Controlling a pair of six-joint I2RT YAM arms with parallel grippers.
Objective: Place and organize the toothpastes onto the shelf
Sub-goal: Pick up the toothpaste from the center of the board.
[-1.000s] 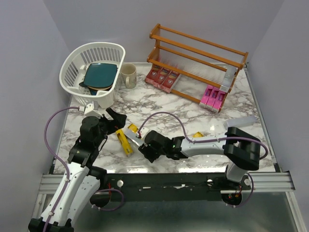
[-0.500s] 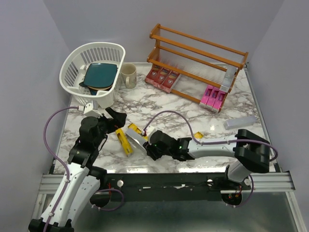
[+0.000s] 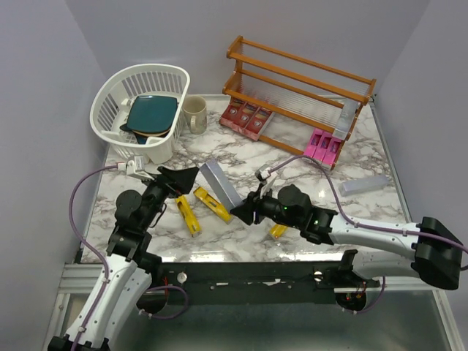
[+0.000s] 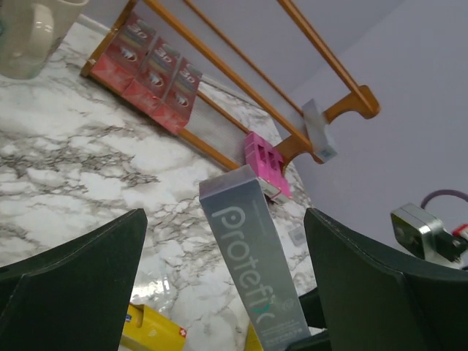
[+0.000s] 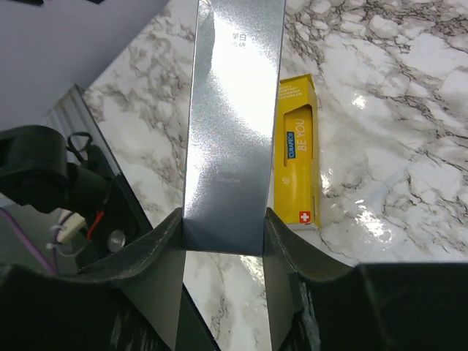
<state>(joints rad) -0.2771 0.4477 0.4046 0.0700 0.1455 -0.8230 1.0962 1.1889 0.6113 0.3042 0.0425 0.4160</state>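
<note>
My right gripper (image 3: 245, 210) is shut on the lower end of a silver-grey toothpaste carton (image 3: 219, 183) and holds it tilted above the table; its wrist view shows the pads clamped on the carton (image 5: 230, 124). My left gripper (image 3: 179, 179) is open and empty, just left of that carton, which shows ahead between its fingers (image 4: 256, 256) untouched. Two yellow cartons (image 3: 188, 214) (image 3: 210, 203) lie below, a third (image 3: 278, 231) is under the right arm, and one shows in the right wrist view (image 5: 298, 157). The shelf (image 3: 300, 88) stands at the back with red cartons (image 3: 246, 117) and pink cartons (image 3: 323, 146) on its lowest tier.
A white basket (image 3: 139, 110) holding a teal dish stands at the back left, with a beige mug (image 3: 194, 113) beside it. Another silver carton (image 3: 363, 185) lies near the right edge. A silver carton (image 3: 349, 111) stands upright at the shelf's right end.
My right gripper has lifted the silver carton off the table and drawn back to the right with it. My left gripper has risen slightly and points toward the carton.
</note>
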